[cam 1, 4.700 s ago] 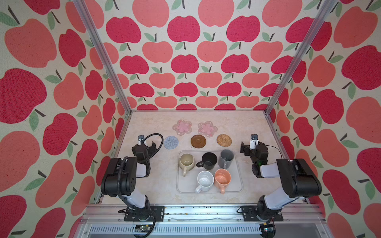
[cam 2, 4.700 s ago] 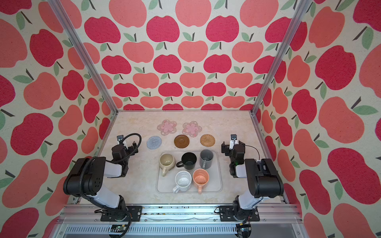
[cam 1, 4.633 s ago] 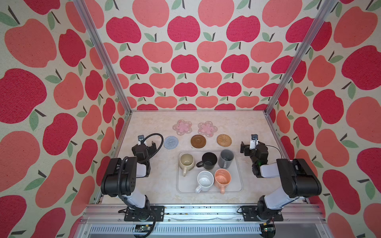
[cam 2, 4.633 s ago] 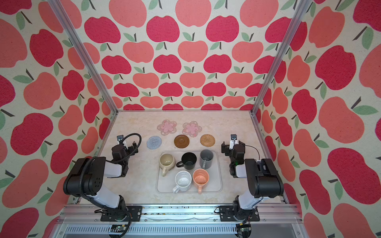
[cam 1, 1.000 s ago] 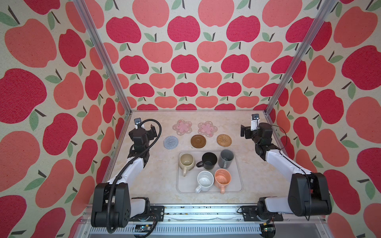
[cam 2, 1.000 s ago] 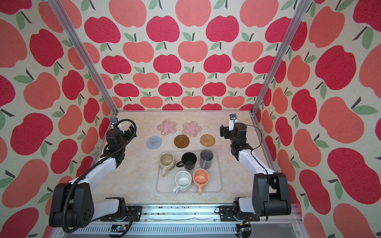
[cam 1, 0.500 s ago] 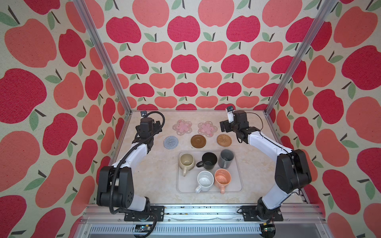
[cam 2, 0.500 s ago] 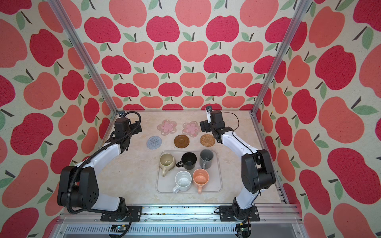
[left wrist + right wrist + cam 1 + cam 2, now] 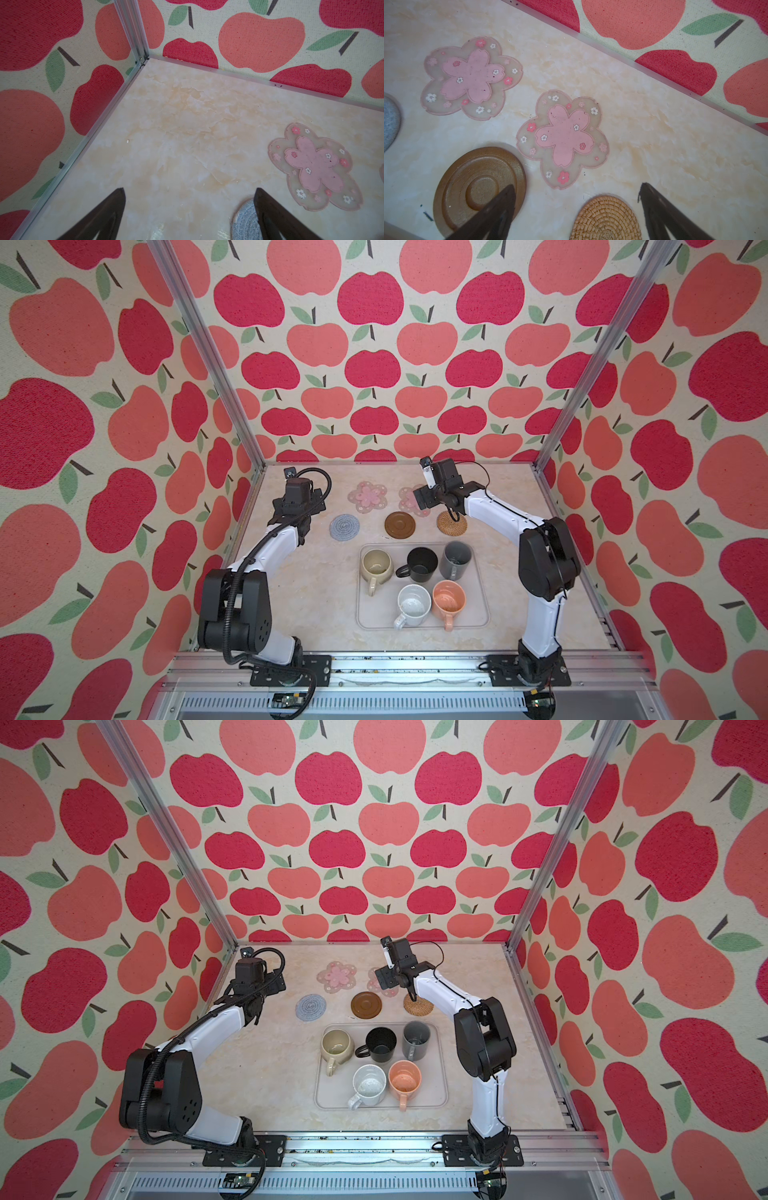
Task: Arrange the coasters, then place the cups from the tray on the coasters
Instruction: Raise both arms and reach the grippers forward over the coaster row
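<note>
Marbled beige tabletop (image 9: 316, 593), apple-print walls: pink flower-shaped coasters (image 9: 367, 497), grey crocheted coaster (image 9: 344, 526), brown wooden coaster (image 9: 400, 524) and tan rattan coaster (image 9: 449, 529) lie beyond the pale rimmed tray (image 9: 471, 612) holding five handled mugs (image 9: 422, 566); I judge no mug placed, left gripper (image 9: 190, 190) and right gripper (image 9: 577, 185) spread, empty.

Cups (image 9: 422, 564): no lettering legible
Coasters (image 9: 367, 497): small blossom prints, no words
Tray (image 9: 478, 610): no marking legible
Wall fabric (image 9: 374, 364): apple pattern, no words

Forward to coasters (image 9: 564, 137): left hand (image 9: 190, 190), right hand (image 9: 577, 185)
</note>
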Motion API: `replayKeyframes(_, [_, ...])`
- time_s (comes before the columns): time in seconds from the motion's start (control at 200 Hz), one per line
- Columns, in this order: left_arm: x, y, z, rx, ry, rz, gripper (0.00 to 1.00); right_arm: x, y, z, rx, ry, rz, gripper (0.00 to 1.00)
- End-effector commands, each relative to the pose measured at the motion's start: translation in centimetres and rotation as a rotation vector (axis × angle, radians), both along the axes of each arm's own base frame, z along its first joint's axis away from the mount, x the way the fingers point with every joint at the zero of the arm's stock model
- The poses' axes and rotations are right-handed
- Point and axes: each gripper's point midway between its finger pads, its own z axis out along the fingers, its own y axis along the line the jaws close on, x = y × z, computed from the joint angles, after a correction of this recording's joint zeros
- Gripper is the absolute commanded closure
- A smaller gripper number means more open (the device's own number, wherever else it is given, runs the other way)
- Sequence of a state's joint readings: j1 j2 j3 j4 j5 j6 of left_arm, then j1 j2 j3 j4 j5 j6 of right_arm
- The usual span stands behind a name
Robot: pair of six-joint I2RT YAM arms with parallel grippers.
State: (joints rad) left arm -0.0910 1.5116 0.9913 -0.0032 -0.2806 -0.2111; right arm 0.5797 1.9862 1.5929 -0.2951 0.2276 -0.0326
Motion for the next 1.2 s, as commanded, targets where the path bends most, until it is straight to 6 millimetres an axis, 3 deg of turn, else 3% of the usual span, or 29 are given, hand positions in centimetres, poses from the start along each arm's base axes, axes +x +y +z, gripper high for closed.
replayKeyframes(0.0, [0.0, -0.7, -0.3, -0.02, 0.03, -0.006, 0.09, -0.3, 0.8, -0.6, -0.027, 0.035, -0.014, 0.05])
replayKeyframes(0.14, [-0.3, -1.6, -0.3, 0.0, 0.025, -0.02, 0.17, -0.1, 1.7, -1.1, 0.019, 0.057, -0.028, 0.05])
replayKeyframes(0.35, [-0.4, -3.2, -0.2, 0.022, 0.044, -0.047, 0.21, 0.6, 2.4, -1.9, 0.029, 0.083, -0.059, 0.07])
replayKeyframes(0.82, [1.5, -9.4, -2.5, -0.038, 0.111, -0.176, 0.27, 2.4, 3.3, -5.1, -0.026, 0.164, -0.121, 0.11])
replayKeyframes(1.196, [1.0, -12.8, -4.5, -0.114, 0.174, -0.254, 0.3, 2.8, 4.7, -6.4, -0.026, 0.195, -0.115, 0.12])
